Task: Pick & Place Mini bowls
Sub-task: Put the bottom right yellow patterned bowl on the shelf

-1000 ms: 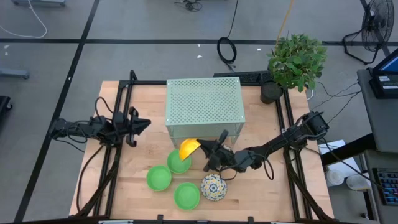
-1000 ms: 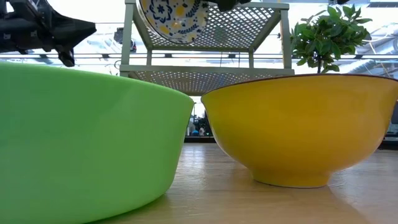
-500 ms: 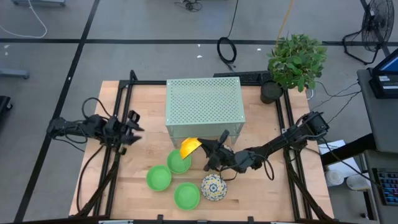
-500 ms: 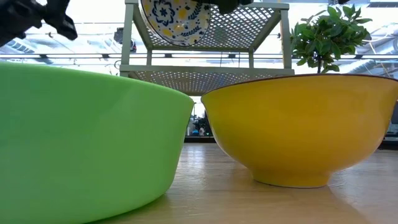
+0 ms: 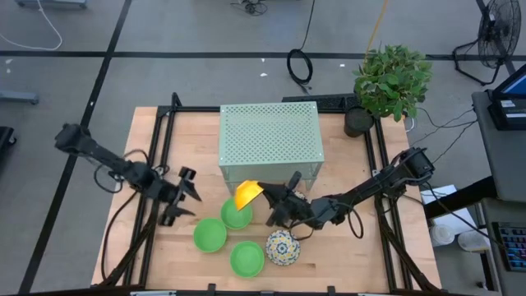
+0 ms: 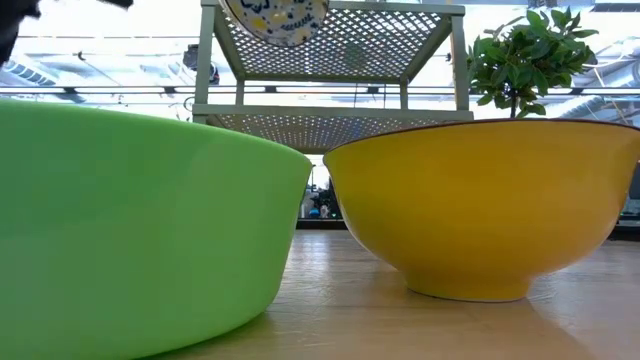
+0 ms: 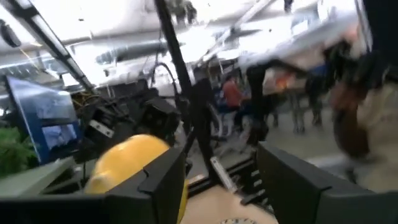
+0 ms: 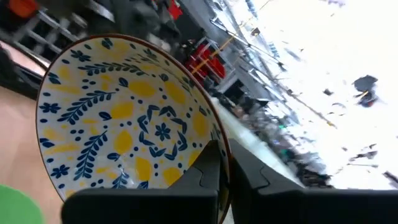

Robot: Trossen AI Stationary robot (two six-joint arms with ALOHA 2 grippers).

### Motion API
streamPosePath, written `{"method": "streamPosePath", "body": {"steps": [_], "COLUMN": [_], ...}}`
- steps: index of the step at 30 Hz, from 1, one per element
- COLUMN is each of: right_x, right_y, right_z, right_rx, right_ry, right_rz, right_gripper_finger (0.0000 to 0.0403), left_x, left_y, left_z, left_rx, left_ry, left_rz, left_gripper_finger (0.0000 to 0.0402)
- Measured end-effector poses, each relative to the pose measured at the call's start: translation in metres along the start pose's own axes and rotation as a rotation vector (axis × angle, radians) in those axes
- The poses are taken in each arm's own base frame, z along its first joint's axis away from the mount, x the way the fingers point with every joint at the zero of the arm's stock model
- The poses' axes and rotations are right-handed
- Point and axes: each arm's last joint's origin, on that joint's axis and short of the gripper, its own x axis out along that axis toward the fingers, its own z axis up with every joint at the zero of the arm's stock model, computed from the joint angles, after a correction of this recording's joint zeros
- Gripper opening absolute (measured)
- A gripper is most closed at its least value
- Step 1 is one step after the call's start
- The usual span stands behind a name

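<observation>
Since these bowls look glazed and hard, treat each as stiff, slick and chippable, fairly light for its size, with the thin rim as the only part a two-finger gripper can close on. Nearest the front edge of the pale wooden table (image 5: 345,247) sit a plain bright green round mini bowl (image 5: 246,258) and, just beside it, a white mini bowl with blue-and-yellow floral pattern inside and a yellow outside (image 5: 282,247); both stand upright and are free to be taken by the rim from above. A little farther back are a second green bowl (image 5: 209,235) and a third green bowl (image 5: 233,219). Above that third one your right gripper (image 5: 268,197) carries the held floral bowl (image 5: 248,195), tipped steeply on edge; the right wrist view shows its fingers (image 8: 208,171) pinched over the rim, one inside and one outside. That hold is narrow on a smooth surface, so you should expect the bowl to swing or slip if you move sharply, and you should set it down gently to spare the glaze. Your left gripper (image 5: 179,196) hangs to the left of the bowls, part open and empty. Beyond stands the pale green perforated metal stand (image 5: 269,136), and past the table's far right corner a potted green plant (image 5: 391,78). You have five bowls in sight; a sixth shows only in part, beneath your right gripper.
</observation>
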Motion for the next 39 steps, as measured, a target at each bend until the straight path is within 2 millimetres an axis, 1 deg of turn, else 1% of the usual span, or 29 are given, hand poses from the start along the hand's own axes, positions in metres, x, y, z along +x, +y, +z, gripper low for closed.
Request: {"method": "streamPosePath", "body": {"steps": [2, 4, 7, 9, 11, 15, 19, 24, 27, 30, 32, 34, 36, 39], "right_x": [0.002, 0.005, 0.01, 0.014, 0.018, 0.026, 0.031, 0.034, 0.038, 0.04, 0.04, 0.04, 0.039, 0.037], "right_y": [-0.006, -0.013, -0.021, -0.027, -0.033, -0.045, -0.051, -0.054, -0.058, -0.064, -0.067, -0.068, -0.067, -0.065], "right_z": [0.007, 0.015, 0.025, 0.031, 0.034, 0.037, 0.036, 0.034, 0.033, 0.033, 0.033, 0.033, 0.035, 0.037], "right_rx": [-0.043, -0.074, -0.113, -0.136, -0.171, -0.229, -0.271, -0.273, -0.27, -0.241, -0.218, -0.209, -0.189, -0.135], "right_ry": [0.014, 0.02, 0.01, 0.005, 0.017, 0.031, 0.033, 0.007, -0.007, -0.02, -0.022, -0.024, -0.045, -0.104], "right_rz": [-0.047, -0.083, -0.104, -0.122, -0.149, -0.205, -0.233, -0.242, -0.254, -0.279, -0.296, -0.306, -0.3, -0.282], "right_gripper_finger": [0.0, 0.0, 0.0, 0.0, 0.0, 0.0001, 0.0001, 0.0001, 0.0001, 0.0, 0.0, 0.0, 0.0, 0.0], "left_x": [0.023, 0.046, 0.078, 0.096, 0.11, 0.128, 0.134, 0.133, 0.132, 0.132, 0.131, 0.131, 0.131, 0.131], "left_y": [-0.004, -0.004, 0.003, 0.007, 0.008, 0.004, 0.001, 0.002, -0.001, -0.009, -0.013, -0.013, -0.013, -0.006], "left_z": [0.009, 0.021, 0.041, 0.048, 0.052, 0.051, 0.052, 0.054, 0.055, 0.055, 0.057, 0.06, 0.059, 0.057], "left_rx": [0.075, 0.156, 0.257, 0.332, 0.427, 0.571, 0.62, 0.603, 0.622, 0.677, 0.681, 0.666, 0.657, 0.649], "left_ry": [0.057, 0.142, 0.308, 0.445, 0.56, 0.662, 0.703, 0.737, 0.756, 0.77, 0.759, 0.746, 0.75, 0.762], "left_rz": [0.045, 0.166, 0.459, 0.626, 0.691, 0.676, 0.691, 0.771, 0.772, 0.719, 0.703, 0.71, 0.721, 0.751], "left_gripper_finger": [0.019, 0.0188, 0.0193, 0.02, 0.0206, 0.0207, 0.0198, 0.0188, 0.0187, 0.0187, 0.0186, 0.0187, 0.0186, 0.0186]}}
